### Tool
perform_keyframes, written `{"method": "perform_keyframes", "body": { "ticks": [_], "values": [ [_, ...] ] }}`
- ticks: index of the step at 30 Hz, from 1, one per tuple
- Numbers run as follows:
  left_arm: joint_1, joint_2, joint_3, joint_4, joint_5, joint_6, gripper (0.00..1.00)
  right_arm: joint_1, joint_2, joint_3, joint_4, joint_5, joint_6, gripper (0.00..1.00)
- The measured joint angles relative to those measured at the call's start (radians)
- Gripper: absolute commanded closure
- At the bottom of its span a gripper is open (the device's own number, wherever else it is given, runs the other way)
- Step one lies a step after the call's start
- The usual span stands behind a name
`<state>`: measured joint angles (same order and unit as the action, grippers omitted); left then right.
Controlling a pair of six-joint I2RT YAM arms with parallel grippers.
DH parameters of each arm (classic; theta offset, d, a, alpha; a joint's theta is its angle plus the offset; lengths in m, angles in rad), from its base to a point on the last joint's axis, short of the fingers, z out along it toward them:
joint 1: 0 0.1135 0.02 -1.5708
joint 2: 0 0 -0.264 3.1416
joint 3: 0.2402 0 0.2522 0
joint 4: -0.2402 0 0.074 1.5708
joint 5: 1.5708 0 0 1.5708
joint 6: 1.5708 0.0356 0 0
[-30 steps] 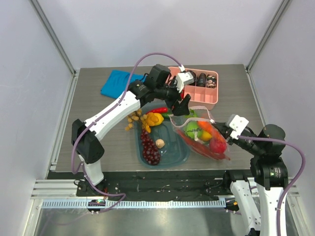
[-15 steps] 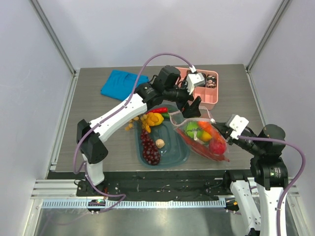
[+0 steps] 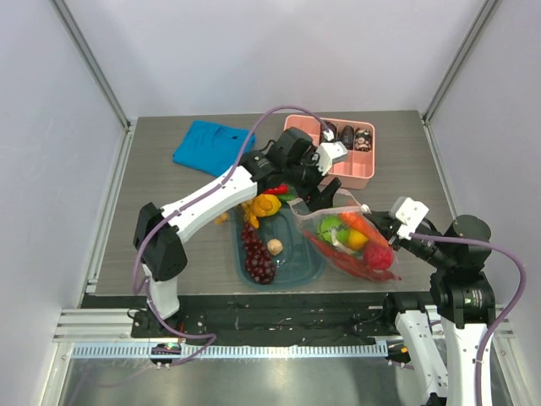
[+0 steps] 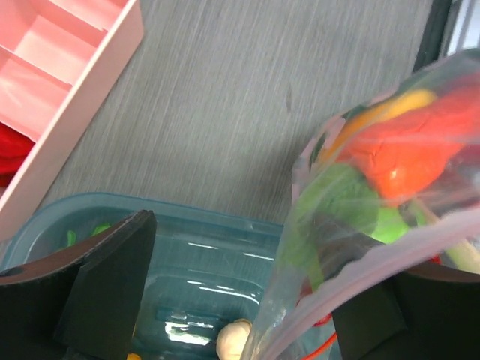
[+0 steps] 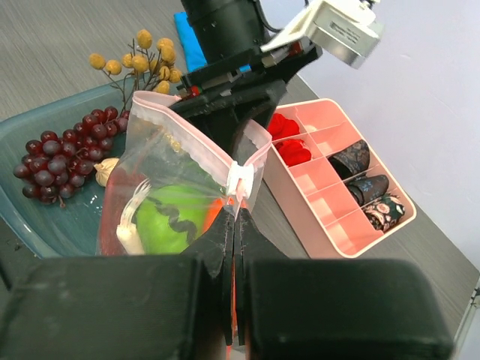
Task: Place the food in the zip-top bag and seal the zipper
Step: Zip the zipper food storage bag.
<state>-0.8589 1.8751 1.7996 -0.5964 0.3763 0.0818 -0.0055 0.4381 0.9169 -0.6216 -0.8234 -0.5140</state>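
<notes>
Landmark: teal tub (image 3: 296,258) on the bench (image 3: 169,203). The zip-top bag (image 3: 351,241) is at the tub's right side, its left edge overlapping the tub's right rim; whether it rests on the bench or hangs clear cannot be told. Through the clear film show a green round food (image 3: 331,227), an orange piece (image 3: 355,222) and a red piece (image 3: 378,254), all right of the tub. The zipper (image 5: 187,142) is unsealed: its two pink lips stand apart and the mouth gapes toward the tub's far right corner. The white slider (image 5: 240,180) sits at the end of the strip farthest from the tub. Right fingers (image 5: 232,247) are pressed fully together, pinching the bag's corner just under the slider. Left fingers (image 4: 109,281) are spread wide over the tub's far right corner, holding nothing. The bag's open lip runs between them, close against one finger; whether it touches cannot be told. Inside the tub lie dark red grapes (image 3: 258,254) along its left side, with a small tan piece (image 3: 275,246) beside them. A yellow fruit (image 3: 266,205) sits on the tub's far left rim, a red chili (image 3: 275,189) just beyond it. A sprig of yellow berries (image 3: 226,207) lies left of the tub. The pink divided tray (image 3: 355,165) is beyond the tub's far right corner, and the blue cloth (image 3: 211,144) well beyond its far left.
</notes>
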Motion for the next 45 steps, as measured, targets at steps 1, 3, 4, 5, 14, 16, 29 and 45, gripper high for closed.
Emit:
{"method": "perform_keyframes", "body": {
  "ticks": [1,3,4,5,14,16,29,45],
  "values": [
    [0.004,-0.010,-0.014,0.006,0.013,0.005,0.07,0.000,0.000,0.000,0.000,-0.001,0.003,0.99],
    [0.024,-0.047,-0.060,0.024,0.063,0.006,0.07,0.000,0.000,0.000,0.000,-0.003,0.018,0.99],
    [0.035,-0.066,-0.076,0.028,0.086,0.007,0.07,0.000,0.000,0.000,0.000,-0.006,0.024,0.99],
    [0.050,-0.097,-0.100,0.043,0.130,0.010,0.10,0.000,0.000,0.000,0.000,-0.010,0.028,0.99],
    [0.112,-0.311,-0.107,0.151,0.435,0.203,0.18,0.000,0.000,0.001,-0.002,-0.051,0.047,0.99],
    [0.066,-0.311,-0.079,0.155,0.482,0.251,0.19,0.000,0.003,0.006,-0.013,-0.058,0.045,0.99],
    [-0.111,-0.178,0.021,0.124,0.537,0.403,0.39,0.000,0.010,0.028,-0.064,-0.074,0.027,0.99],
    [-0.138,-0.105,0.086,0.120,0.567,0.360,0.69,0.000,0.009,0.032,-0.085,-0.078,0.020,0.99]
  ]
}}
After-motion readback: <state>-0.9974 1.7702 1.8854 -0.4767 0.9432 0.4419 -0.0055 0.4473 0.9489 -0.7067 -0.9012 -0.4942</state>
